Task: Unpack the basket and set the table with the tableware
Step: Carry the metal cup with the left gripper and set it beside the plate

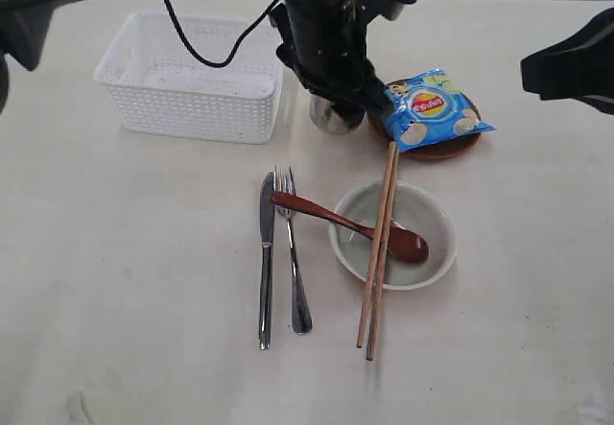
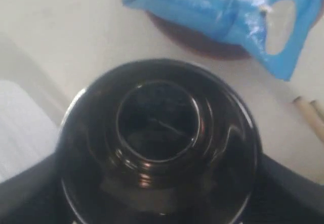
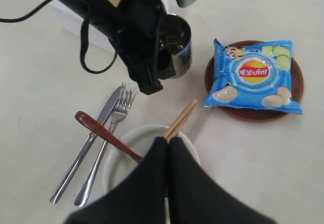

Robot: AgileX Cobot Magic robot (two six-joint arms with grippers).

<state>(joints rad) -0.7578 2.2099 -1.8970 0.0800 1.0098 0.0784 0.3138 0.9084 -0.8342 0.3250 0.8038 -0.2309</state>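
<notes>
Pale cream table (image 1: 115,281) is seen; shiny steel cup (image 3: 180,52) is clasped by left gripper (image 1: 338,94); right gripper (image 3: 167,150) is closed, empty.

White basket (image 1: 192,108), blue crisp bag (image 1: 436,108)

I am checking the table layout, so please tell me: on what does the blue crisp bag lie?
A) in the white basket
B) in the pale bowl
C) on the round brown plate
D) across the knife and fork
C: the blue crisp bag lies flat on the round brown plate, whose rim shows around it.
</notes>
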